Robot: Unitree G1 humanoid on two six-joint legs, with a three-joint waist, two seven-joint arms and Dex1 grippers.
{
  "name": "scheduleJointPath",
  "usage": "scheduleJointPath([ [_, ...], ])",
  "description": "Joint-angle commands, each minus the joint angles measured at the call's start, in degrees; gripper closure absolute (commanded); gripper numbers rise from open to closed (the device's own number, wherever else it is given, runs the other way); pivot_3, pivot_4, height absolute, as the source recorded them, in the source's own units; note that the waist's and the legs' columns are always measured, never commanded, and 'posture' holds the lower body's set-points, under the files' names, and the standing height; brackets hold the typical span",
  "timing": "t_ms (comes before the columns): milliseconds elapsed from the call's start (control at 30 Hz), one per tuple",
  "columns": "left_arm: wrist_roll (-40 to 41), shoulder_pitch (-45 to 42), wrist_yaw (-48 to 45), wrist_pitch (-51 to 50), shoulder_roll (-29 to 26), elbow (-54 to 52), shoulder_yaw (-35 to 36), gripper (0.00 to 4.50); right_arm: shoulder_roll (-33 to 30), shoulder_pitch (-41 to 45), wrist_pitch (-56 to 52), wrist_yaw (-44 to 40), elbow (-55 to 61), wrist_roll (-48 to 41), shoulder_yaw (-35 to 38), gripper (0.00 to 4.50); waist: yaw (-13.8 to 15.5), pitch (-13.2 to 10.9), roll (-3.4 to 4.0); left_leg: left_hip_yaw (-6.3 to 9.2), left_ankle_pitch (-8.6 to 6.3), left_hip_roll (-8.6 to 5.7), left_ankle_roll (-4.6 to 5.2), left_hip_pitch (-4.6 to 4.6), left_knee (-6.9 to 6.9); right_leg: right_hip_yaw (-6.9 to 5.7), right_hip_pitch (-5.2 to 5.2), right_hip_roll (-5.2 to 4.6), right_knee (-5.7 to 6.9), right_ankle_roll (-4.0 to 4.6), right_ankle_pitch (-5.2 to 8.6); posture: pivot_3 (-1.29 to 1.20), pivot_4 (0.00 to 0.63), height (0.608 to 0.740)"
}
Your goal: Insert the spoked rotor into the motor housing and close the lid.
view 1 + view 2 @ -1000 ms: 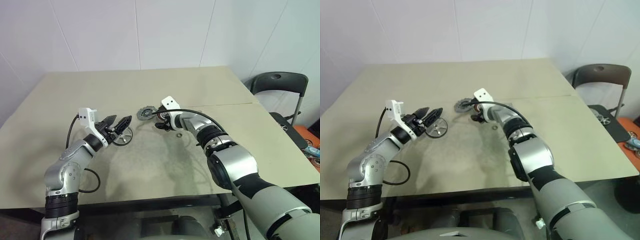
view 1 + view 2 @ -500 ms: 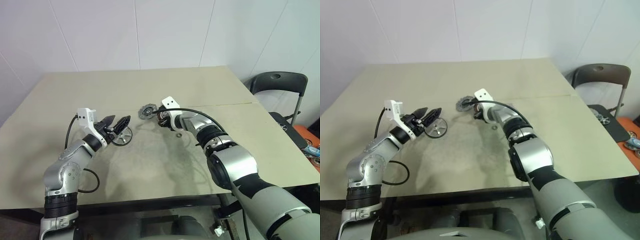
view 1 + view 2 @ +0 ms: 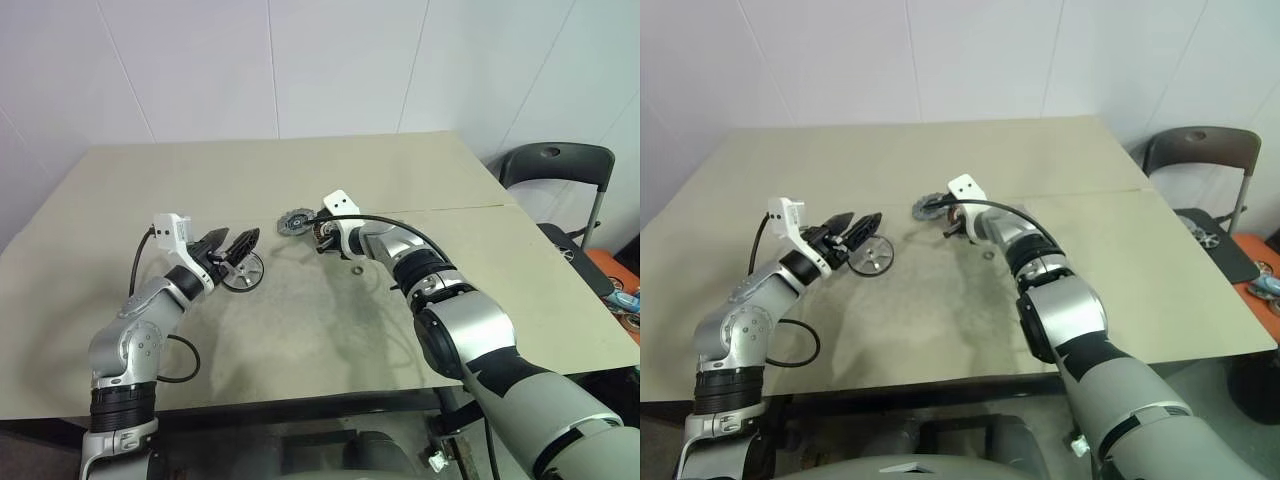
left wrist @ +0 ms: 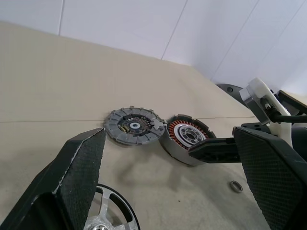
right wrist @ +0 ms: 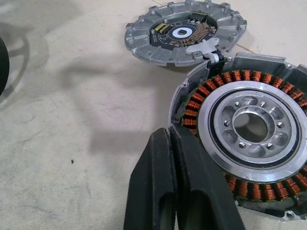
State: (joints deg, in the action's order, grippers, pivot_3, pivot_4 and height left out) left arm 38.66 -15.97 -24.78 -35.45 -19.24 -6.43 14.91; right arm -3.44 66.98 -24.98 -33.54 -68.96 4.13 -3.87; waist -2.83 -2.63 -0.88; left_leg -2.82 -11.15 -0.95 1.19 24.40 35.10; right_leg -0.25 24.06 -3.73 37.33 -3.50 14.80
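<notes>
- Three task parts lie on the counter (image 3: 480, 260): the spoked rotor (image 3: 244, 276) near the left, and the motor housing (image 5: 249, 129) with the lid (image 5: 184, 31) together near the middle.
- The lid lies flat with its circuit face up, touching the housing's far edge, so the coiled bore is uncovered and ready to take the rotor.
- The motor housing appears tilted, its near rim raised from the counter; the left wrist view suggests this, though I cannot be sure.
- The right gripper (image 5: 177, 143) has its fingers pressed together, tips against the housing's outer wall. Nothing sits between them, so this looks like a nudge or a brace to steady the housing, not a grasp.
- The left gripper (image 4: 168, 158) hangs with its fingers spread wide, just above the spoked rotor, which lies flat below it. Its jaws point toward the housing, well apart from it.
- The rotor is untouched, so insertion is not yet begun; the wide spread probably prepares a pinch on the rim.
- A small washer (image 3: 358, 268) lies loose just on the near side of the housing.
</notes>
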Motion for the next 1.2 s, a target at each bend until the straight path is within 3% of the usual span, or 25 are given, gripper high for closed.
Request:
scheduleJointPath([
  [33, -0.3, -1.43, -0.05, 1.37, -0.18, -0.37, 0.57, 0.0, 0.11, 1.3, -0.95, -1.31, 3.02, -1.29, 0.74, 4.48, 0.02, 0.0, 0.0, 0.0, 0.0, 0.0, 0.0, 0.0, 0.01, 0.0, 0.0, 0.0, 0.0, 0.0, 0.0, 0.0, 0.0, 0.74],
  [467, -0.88, -2.46, -0.45, 1.99, -0.13, 1.06, 0.26, 0.0, -1.44, 0.7, -3.39, -2.46, 6.16, -1.52, 0.13, 4.48, 0.1, 0.0, 0.01, 0.0, 0.0, 0.0, 0.0, 0.04, 0.0, 0.0, 0.04, -0.01, -0.01, 0.0, 0.0, 0.0, 0.0, 0.74],
  [633, -0.97, -2.74, -0.57, 2.07, -0.12, 1.37, 0.15, 0.0, -2.17, -0.91, -2.77, -9.87, 13.7, -5.77, 1.71, 4.48, 0.13, -0.01, 0.02, 0.0, 0.0, 0.0, 0.0, 0.06, -0.01, 0.0, 0.04, -0.01, -0.03, -0.01, -0.01, 0.0, 0.0, 0.74],
  [733, -0.99, -2.52, -0.7, 2.12, -0.03, 1.37, 0.12, 0.0, -2.84, -3.3, -2.2, -13.19, 19.16, -6.56, 0.57, 3.58, 0.13, -0.01, 0.01, 0.0, 0.0, 0.0, 0.0, 0.06, -0.01, 0.0, 0.04, -0.01, -0.03, -0.13, -0.07, 0.0, 0.0, 0.74],
  [900, -1.13, -2.68, -0.82, 2.21, 0.24, 1.57, 0.01, 0.0, -3.33, -4.96, -1.55, -11.41, 18.86, -2.96, -3.38, 1.92, 0.13, -0.01, 0.01, 0.0, 0.0, 0.0, 0.0, 0.06, -0.01, 0.0, 0.04, -0.01, -0.03, -0.11, -0.06, 0.0, 0.0, 0.74],
  [1200, -1.36, -2.04, -0.41, 1.91, 0.6, 0.58, -0.01, 0.0, -4.12, -5.03, 1.36, -7.2, 12.59, -0.76, -4.18, 1.92, 0.17, -0.01, 0.01, 0.0, 0.0, 0.0, 0.0, 0.07, -0.01, 0.0, 0.06, -0.02, -0.03, -0.01, -0.01, 0.0, 0.0, 0.74],
])
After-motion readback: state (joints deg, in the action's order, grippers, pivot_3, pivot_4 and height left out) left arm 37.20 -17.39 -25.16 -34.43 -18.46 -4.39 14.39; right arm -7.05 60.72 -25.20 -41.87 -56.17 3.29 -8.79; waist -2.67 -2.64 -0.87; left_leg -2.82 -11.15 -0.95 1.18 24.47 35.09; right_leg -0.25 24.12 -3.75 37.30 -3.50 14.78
